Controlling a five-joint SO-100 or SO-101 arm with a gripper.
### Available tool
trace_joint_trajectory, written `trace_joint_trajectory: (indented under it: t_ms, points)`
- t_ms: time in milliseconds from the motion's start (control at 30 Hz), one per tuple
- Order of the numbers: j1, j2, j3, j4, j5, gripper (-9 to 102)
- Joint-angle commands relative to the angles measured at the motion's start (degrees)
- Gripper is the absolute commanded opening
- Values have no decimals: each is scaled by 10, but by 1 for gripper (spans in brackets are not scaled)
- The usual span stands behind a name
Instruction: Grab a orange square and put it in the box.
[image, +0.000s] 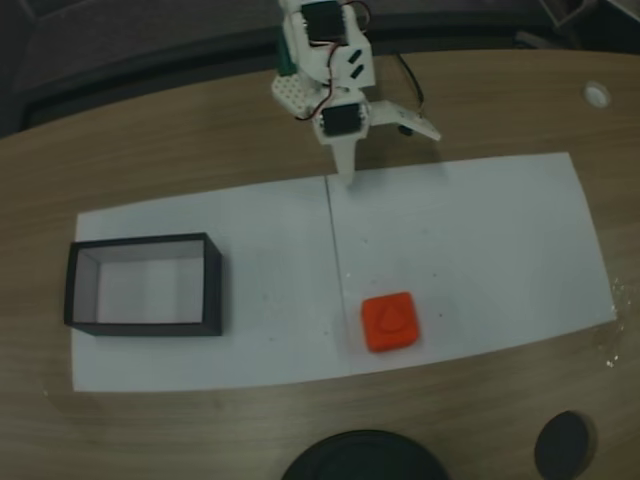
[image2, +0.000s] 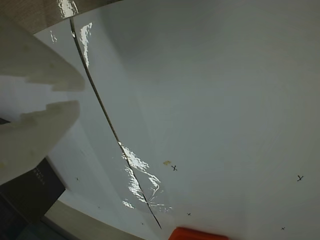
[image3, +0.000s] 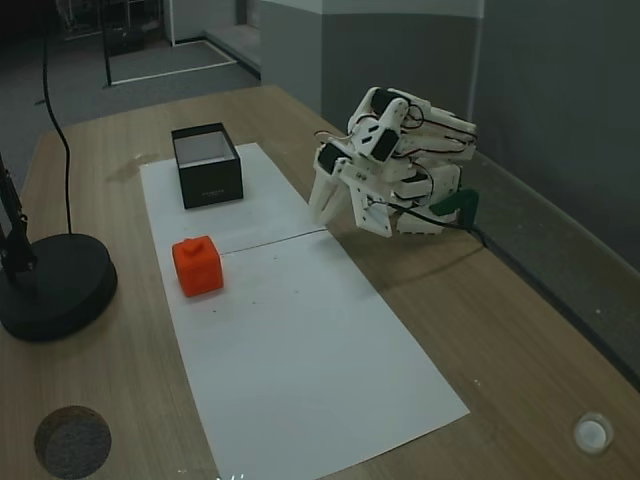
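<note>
Your wrist view cuts the small orange-red square block (image2: 199, 233) off at the bottom edge. White lettering on the black-walled, white-lined open box (image3: 207, 164) is unreadable. The white tool (image: 384, 152), spread, hangs top centre; block sits lower centre.

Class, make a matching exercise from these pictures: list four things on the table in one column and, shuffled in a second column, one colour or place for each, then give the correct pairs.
Things:
1. orange square
2. box
3. gripper
4. round base

Descriptions:
A. black walls, white inside, nothing in it
B. black, on the bare wood beside the white sheet
C. white, poised over the seam between the two sheets
D. lying on the white paper, raised mark on top

Pairs: 1-D, 2-A, 3-C, 4-B
</note>
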Motion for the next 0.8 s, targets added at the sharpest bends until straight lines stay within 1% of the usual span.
trace_joint_trajectory:
  t_ms: [0, 467, 533, 600, 667, 767]
  points:
    - [-4, 5, -33, 4, 2, 0]
    - [-4, 5, -32, 1, 3, 0]
    - [-13, 6, -33, -30, -2, 0]
    - [-14, 6, -37, -80, -2, 4]
    - [-17, 6, -46, -137, -3, 10]
    - [-40, -4, -87, -177, 2, 18]
